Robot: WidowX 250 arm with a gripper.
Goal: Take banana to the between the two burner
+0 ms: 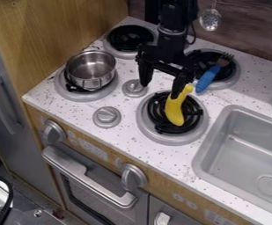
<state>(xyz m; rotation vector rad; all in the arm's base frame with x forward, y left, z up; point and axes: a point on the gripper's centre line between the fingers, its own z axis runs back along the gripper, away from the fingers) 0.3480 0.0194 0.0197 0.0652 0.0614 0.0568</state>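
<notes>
The yellow banana point(174, 110) lies on the front right burner point(147, 125), its narrow end pointing up toward the back right. Above the stove hangs my black gripper point(159, 90), open, its two fingers spread wide with nothing between them. The right fingertip is beside the banana's upper end; whether they touch I cannot tell. The left fingertip is over the small round knob point(135, 88) in the middle of the stove. The back right burner point(232, 79) holds a blue-handled fork point(207, 79).
A metal pot point(91, 70) stands on the front left burner point(73, 93). The back left burner point(123, 53) is behind it. Another round knob point(107, 117) sits on the counter. The grey sink point(204, 154) is at the right, and a slotted spoon point(210, 19) hangs on the back wall.
</notes>
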